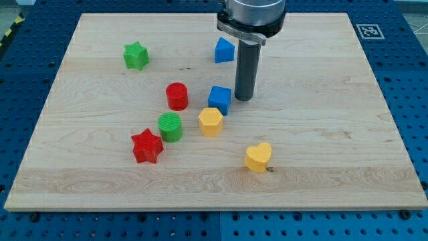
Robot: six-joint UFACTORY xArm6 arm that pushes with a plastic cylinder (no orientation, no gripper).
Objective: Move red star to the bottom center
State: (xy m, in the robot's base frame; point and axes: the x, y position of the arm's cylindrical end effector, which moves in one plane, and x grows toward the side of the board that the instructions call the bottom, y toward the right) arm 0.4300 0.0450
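The red star [147, 146] lies on the wooden board [321, 134] at the lower left of the block group. My tip [243, 98] rests on the board just right of the blue cube [219, 99], well up and to the right of the red star. A green cylinder [170, 126] sits just up-right of the star. A red cylinder [177, 96] stands above that. A yellow hexagon block [210, 122] lies below the blue cube.
A yellow heart [258, 157] lies toward the view's bottom center. A green star [136, 55] is at the upper left. A second blue block [224, 50] sits near the top, left of the rod. A marker tag [366, 30] is beyond the board's top right corner.
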